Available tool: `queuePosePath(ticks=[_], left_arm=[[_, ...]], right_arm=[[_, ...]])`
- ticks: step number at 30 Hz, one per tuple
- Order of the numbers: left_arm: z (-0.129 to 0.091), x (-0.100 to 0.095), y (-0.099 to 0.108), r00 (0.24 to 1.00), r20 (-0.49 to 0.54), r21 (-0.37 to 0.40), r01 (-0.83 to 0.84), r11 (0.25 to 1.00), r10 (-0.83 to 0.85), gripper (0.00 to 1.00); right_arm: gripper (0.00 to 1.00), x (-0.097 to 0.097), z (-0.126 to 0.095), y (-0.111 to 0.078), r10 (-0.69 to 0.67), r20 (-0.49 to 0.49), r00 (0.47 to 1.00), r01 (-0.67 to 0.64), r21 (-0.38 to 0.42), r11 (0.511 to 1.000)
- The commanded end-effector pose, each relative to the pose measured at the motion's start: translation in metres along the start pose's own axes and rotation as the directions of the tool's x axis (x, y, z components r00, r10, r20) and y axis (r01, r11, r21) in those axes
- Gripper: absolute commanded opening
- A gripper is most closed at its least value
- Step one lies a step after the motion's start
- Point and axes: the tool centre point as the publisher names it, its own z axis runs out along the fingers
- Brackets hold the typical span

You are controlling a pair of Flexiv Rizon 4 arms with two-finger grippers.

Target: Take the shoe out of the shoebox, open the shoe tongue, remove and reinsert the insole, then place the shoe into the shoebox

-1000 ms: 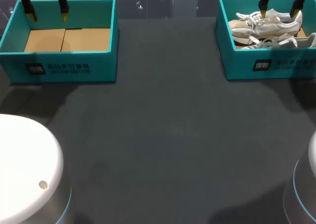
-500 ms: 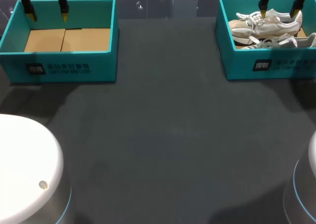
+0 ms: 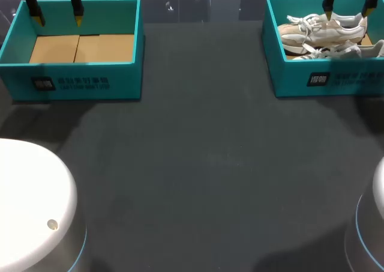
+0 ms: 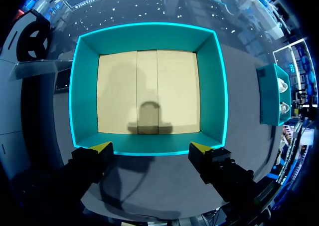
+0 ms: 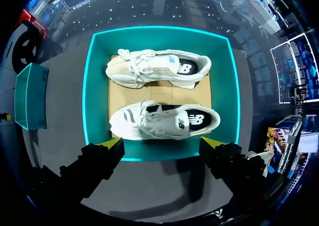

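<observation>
Here, two white shoes share the shoebox.

a dark grey table spreads out in front of me. at its far left corner stands a teal box with a brown cardboard floor and a small printed label on its near wall.

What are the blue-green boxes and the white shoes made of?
Both shoeboxes look like cardboard: matte teal walls, plain brown flaps with seams on the floor. The shoes seem soft fabric or leather-like panels with laces; which, I cannot tell.
</observation>
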Motion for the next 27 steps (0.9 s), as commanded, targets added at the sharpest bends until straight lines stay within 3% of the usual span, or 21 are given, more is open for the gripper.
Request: queuePosePath(ticks=[1,8,27], left_arm=[[-0.001,0.000,0.000,1.000,0.000,-0.001,0.000,1.000,0.000,1.00],[-0.001,0.000,0.000,1.000,0.000,-0.001,0.000,1.000,0.000,1.00],[-0.001,0.000,0.000,1.000,0.000,-0.001,0.000,1.000,0.000,1.00]], right_arm=[[1.00,-0.033,0.009,-0.001,0.016,-0.009,1.000,-0.016,-0.010,1.000],[1.00,-0.070,0.028,0.006,0.036,0.031,0.999,-0.036,0.001,0.999],[1.00,-0.119,0.092,0.011,0.050,0.051,0.997,-0.054,0.072,0.996]])
